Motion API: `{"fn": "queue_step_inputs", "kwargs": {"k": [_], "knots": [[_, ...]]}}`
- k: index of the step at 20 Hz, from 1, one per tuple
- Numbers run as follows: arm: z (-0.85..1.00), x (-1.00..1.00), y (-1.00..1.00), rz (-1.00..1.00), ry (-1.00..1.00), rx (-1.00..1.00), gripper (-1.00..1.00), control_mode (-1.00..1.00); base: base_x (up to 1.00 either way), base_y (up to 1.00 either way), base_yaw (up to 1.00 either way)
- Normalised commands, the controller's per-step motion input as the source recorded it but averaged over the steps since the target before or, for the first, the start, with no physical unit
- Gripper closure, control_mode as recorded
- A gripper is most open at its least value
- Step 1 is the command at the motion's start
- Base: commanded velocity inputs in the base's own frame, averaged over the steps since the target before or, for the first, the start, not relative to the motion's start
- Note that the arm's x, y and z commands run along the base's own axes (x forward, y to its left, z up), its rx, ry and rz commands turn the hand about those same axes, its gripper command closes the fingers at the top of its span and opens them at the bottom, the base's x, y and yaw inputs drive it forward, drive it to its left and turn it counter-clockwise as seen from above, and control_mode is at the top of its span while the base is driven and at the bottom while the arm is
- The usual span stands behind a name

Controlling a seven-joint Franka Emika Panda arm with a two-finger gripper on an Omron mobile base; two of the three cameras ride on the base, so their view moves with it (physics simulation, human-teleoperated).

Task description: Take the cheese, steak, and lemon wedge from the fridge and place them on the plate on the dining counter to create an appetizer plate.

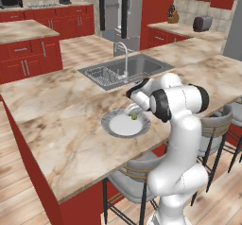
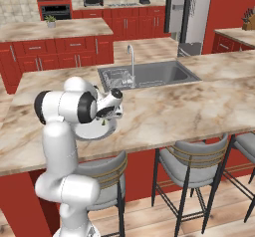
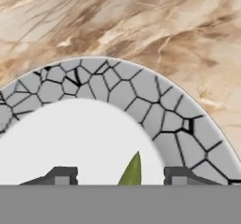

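The plate [image 1: 115, 125] [image 2: 93, 133] [image 3: 117, 91], white with a grey cracked-pattern rim, lies on the dining counter [image 1: 66, 139] [image 2: 174, 106] near its front edge. A tiny yellow-green lemon wedge [image 1: 134, 116] [image 2: 103, 123] [image 3: 132, 170] rests on the plate's white centre. My gripper [image 1: 134, 109] [image 2: 106, 116] [image 3: 122, 175] hovers just above it, open, the fingertips standing apart on either side of the wedge without touching it. The fridge [image 1: 120, 6] [image 2: 187, 12] stands far back across the kitchen. The cheese and the steak are out of view.
A steel sink [image 1: 125, 68] [image 2: 149, 74] with a tall faucet [image 1: 124, 54] is set into the counter behind the plate. Grey bar stools [image 1: 215, 129] [image 2: 191, 164] stand along the counter's front. A second red island [image 1: 28, 44] lies to the back left.
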Motion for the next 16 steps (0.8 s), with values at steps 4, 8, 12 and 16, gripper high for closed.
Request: {"fn": "queue_step_inputs", "kwargs": {"k": [4, 8, 12, 16], "knots": [[0.86, -0.79, 0.00, 0.00, 0.01, 0.00, -1.00, -1.00, 0.00, 0.00, 0.00], [1.00, -1.00, 0.00, 0.00, 0.00, -0.02, -1.00, -1.00, 0.00, 0.00, 0.00], [1.00, -1.00, -0.02, 0.00, 0.21, 0.00, -1.00, -1.00, 0.00, 0.00, 0.00], [0.97, -1.00, -0.01, 0.00, 0.25, 0.00, -1.00, -1.00, 0.00, 0.00, 0.00]]}}
